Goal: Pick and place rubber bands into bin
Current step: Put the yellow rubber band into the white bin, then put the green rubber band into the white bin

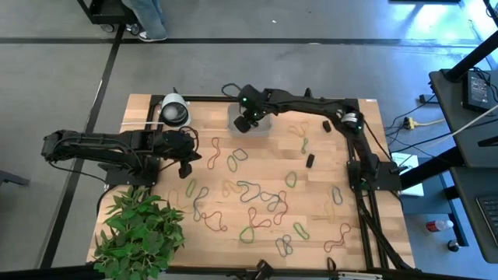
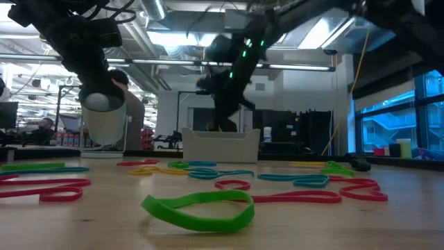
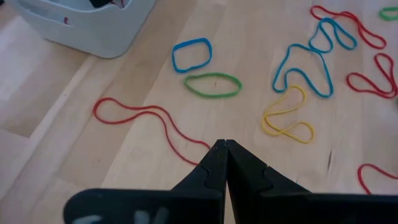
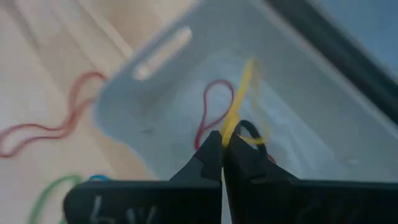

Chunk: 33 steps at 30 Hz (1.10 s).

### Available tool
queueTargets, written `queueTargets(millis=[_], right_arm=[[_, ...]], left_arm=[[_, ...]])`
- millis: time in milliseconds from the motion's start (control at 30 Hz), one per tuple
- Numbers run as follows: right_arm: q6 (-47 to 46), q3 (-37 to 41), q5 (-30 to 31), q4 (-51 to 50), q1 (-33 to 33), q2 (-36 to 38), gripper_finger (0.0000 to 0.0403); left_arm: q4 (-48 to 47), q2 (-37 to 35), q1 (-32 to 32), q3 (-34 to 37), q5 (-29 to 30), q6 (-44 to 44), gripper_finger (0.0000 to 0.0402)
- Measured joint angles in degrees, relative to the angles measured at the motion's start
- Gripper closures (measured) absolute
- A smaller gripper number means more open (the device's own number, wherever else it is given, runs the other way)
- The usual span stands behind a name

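My right gripper (image 4: 222, 142) pinched a yellow rubber band (image 4: 239, 102) over the bin (image 4: 311, 118); its stretch risked snagging on release.

No legible txt or labels anywhere.

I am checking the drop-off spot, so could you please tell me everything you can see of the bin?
The bin is a small, shallow container of translucent whitish plastic with rounded corners and a slot handle in one wall. It stands upright on the wooden table's far edge. A red rubber band lies inside, and the right end effector hangs over it, shut on a yellow rubber band.
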<state>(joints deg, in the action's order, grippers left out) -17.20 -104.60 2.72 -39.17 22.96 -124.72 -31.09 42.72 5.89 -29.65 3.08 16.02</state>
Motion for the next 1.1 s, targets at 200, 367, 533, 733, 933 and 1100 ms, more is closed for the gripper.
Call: queueTargets(millis=[200,367,533,733,933,1100], right_arm=[[1.6,0.0,0.0,1.0,0.2,-4.7,0.0401],[3.0,0.0,0.0,2.2,0.2,-6.2,0.0395],[2.8,0.0,0.1,3.0,0.2,-6.1,0.0376],[2.3,0.0,0.1,2.6,0.2,-6.1,0.0325],[-0.6,-2.3,0.1,-2.5,0.8,-5.9,0.0278],[-0.5,-7.3,0.2,-7.4,0.9,-5.8,0.0262]], left_arm=[[0.0,0.0,0.0,0.0,0.8,2.3,0.04],[0.0,0.0,0.0,0.0,1.0,3.0,0.04],[0.0,0.0,0.0,0.0,1.0,3.3,0.04],[0.0,0.0,0.0,0.0,1.8,3.3,0.04],[0.0,0.0,0.0,0.0,1.8,3.3,0.04],[0.0,0.0,0.0,0.0,1.8,3.1,0.04]])
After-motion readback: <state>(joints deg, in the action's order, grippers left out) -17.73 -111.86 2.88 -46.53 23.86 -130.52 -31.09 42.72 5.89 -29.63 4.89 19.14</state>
